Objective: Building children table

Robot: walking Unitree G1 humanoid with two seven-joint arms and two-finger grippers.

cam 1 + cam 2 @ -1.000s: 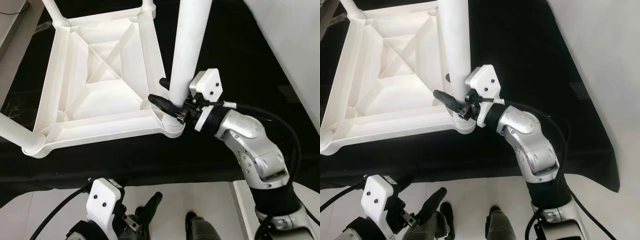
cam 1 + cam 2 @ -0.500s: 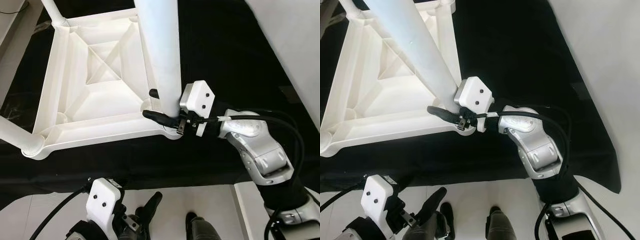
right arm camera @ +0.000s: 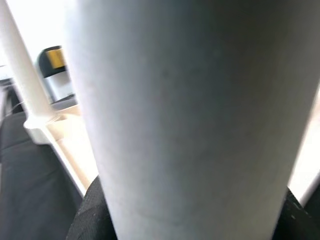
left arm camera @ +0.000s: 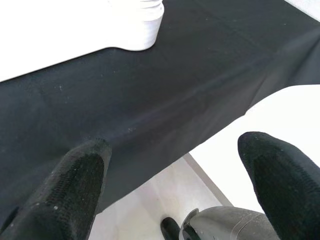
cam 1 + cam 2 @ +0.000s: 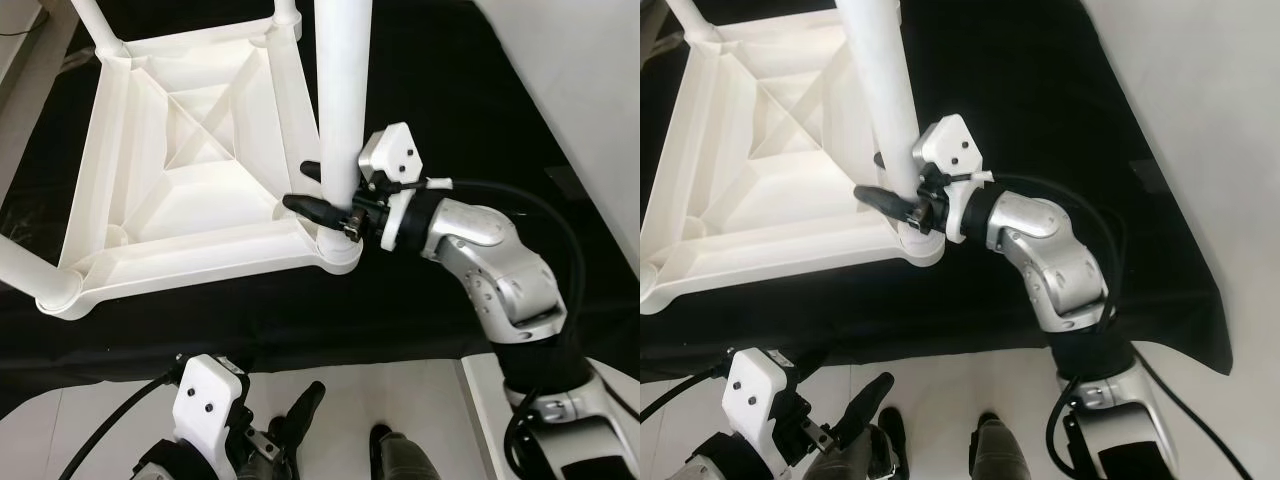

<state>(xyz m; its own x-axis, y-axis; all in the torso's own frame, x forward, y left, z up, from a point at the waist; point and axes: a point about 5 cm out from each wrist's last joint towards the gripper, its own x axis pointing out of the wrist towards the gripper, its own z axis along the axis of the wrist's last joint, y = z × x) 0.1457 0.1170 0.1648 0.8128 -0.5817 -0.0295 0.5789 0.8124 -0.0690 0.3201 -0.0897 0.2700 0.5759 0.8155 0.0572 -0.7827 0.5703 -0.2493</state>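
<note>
While the white children's table [image 5: 190,170] lies upside down on a black cloth [image 5: 450,110], its ribbed underside facing up, the right gripper [image 5: 322,190] has its two black fingers [image 5: 305,204] closed around a white table leg [image 5: 342,100] just above the near right corner socket [image 5: 338,250]. That leg stands close to upright, its foot at the socket, and the right wrist view has it pressed close between the dark pads. Other legs stick out from the far corner [image 5: 98,25] and the near left corner [image 5: 25,268]. Down by the pale floor [image 5: 400,400], the left gripper [image 4: 175,165] hangs idle with its fingers spread wide, holding nothing, the cloth's edge beyond it.
</note>
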